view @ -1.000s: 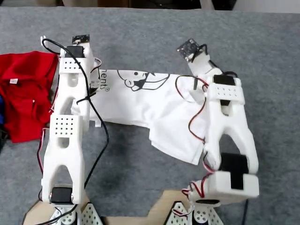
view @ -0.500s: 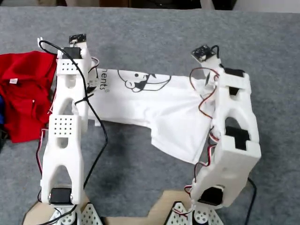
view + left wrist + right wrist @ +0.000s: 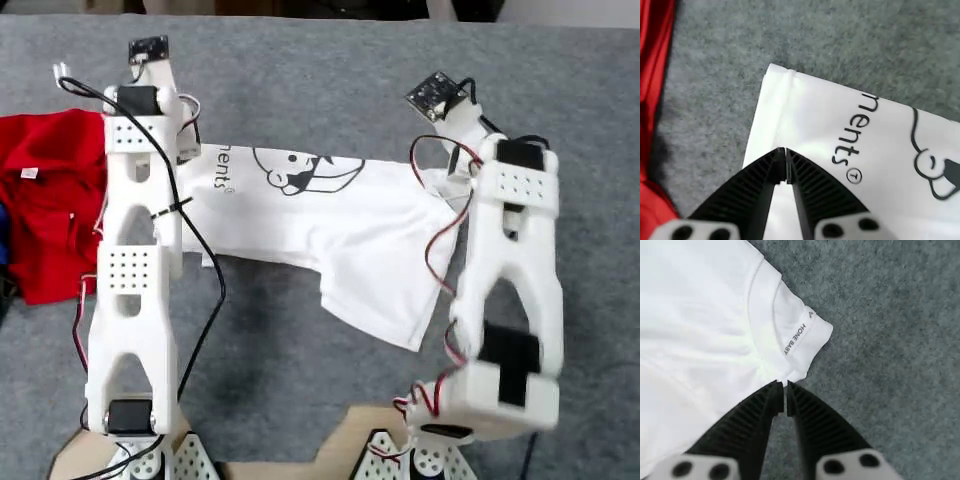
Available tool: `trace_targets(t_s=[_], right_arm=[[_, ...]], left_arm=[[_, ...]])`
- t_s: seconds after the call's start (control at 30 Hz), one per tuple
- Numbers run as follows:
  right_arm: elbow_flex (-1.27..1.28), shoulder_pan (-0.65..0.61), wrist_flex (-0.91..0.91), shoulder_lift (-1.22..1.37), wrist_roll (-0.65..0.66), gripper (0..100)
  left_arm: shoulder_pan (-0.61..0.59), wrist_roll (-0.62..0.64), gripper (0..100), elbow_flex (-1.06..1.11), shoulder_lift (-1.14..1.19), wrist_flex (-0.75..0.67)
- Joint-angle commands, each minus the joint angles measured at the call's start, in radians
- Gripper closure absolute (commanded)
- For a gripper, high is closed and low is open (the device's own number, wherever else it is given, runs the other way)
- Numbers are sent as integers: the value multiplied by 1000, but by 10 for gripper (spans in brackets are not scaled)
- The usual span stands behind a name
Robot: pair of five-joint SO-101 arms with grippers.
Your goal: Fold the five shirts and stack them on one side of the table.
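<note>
A spread shirt [image 3: 330,225] lies across the table [image 3: 300,80], left gripper [image 3: 785,157] at its left end, right gripper [image 3: 785,390] at its right end, a heaped shirt [image 3: 50,200] farther left.

The right arm's black ribbed pincer [image 3: 784,390] has its two fingers [image 3: 757,415] pressed together at the tips, nipping the edge of the white cotton shirt [image 3: 695,315]. The cloth gathers into soft creases toward the tips. Just beside the nip lies the shirt's ribbed collar band [image 3: 802,335], folded over, with a short line of dark print. Past the shirt's edge lies the grey fuzzy desk [image 3: 890,315].
</note>
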Motion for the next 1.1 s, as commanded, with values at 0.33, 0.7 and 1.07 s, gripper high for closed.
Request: trace_targets(t_s=[0.33,0.7,1.07], right_arm=[[522,-113,-15,-443,61,962],[711,-62,-153,-415,184,965],[641,36,-52,-320,241,966]], left_arm=[[83,-41,981,1241,-651,-371],[-2,-49,981,1547,-685,-560],[2,-49,981,1471,-696,-511]])
